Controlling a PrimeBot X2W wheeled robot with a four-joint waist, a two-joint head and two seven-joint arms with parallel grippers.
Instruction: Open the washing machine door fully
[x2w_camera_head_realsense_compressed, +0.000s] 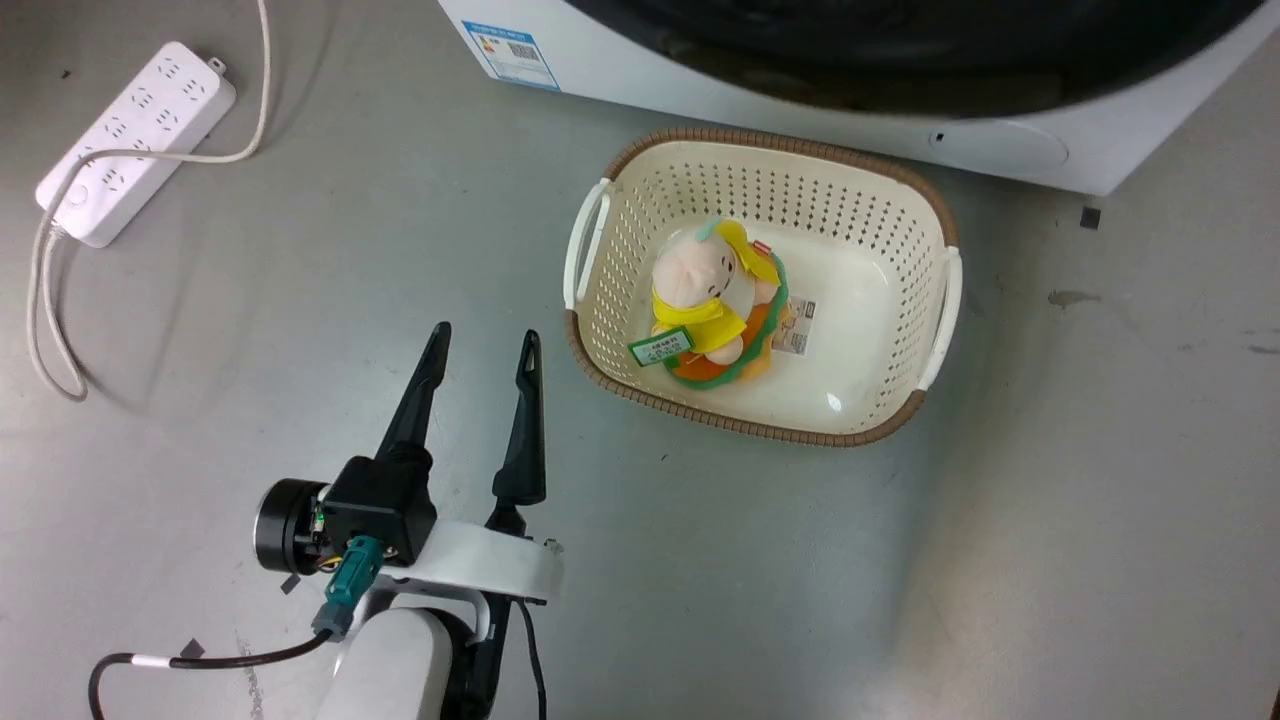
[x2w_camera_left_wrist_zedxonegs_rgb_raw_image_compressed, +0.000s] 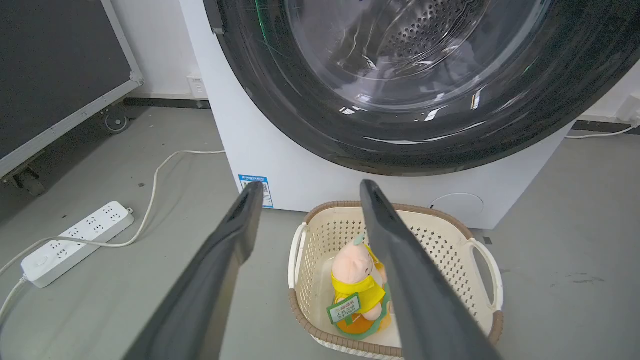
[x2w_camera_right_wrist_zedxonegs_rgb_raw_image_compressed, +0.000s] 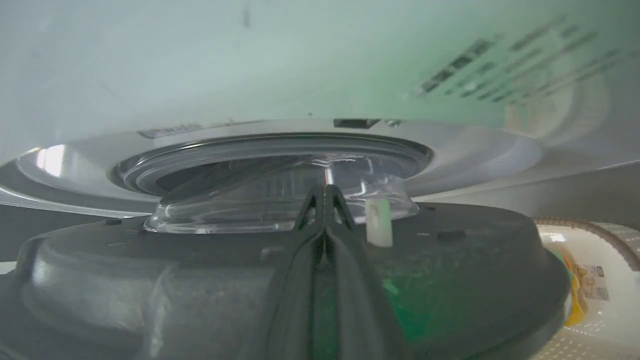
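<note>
The washing machine (x2w_camera_head_realsense_compressed: 700, 85) stands white at the top of the head view, and the glossy black washing machine door (x2w_camera_head_realsense_compressed: 900, 50) runs along its front. From the left wrist view the door (x2w_camera_left_wrist_zedxonegs_rgb_raw_image_compressed: 300, 115) shows its clear glass centre over the drum. My left gripper (x2w_camera_head_realsense_compressed: 485, 335) hovers open above the floor, left of the basket and short of the machine, holding nothing. In the right wrist view my right gripper (x2w_camera_right_wrist_zedxonegs_rgb_raw_image_compressed: 325, 189) is shut, its fingers lying over the door's dark inner side (x2w_camera_right_wrist_zedxonegs_rgb_raw_image_compressed: 150, 280) beside the glass bowl (x2w_camera_right_wrist_zedxonegs_rgb_raw_image_compressed: 240, 205). A gap separates the door from the machine's front (x2w_camera_right_wrist_zedxonegs_rgb_raw_image_compressed: 250, 75).
A cream basket (x2w_camera_head_realsense_compressed: 770, 140) with a plush toy (x2w_camera_head_realsense_compressed: 705, 290) sits on the floor right before the machine. A white power strip (x2w_camera_head_realsense_compressed: 135, 140) and its cable lie at the left. A dark board on castors (x2w_camera_left_wrist_zedxonegs_rgb_raw_image_compressed: 50, 75) stands left of the machine.
</note>
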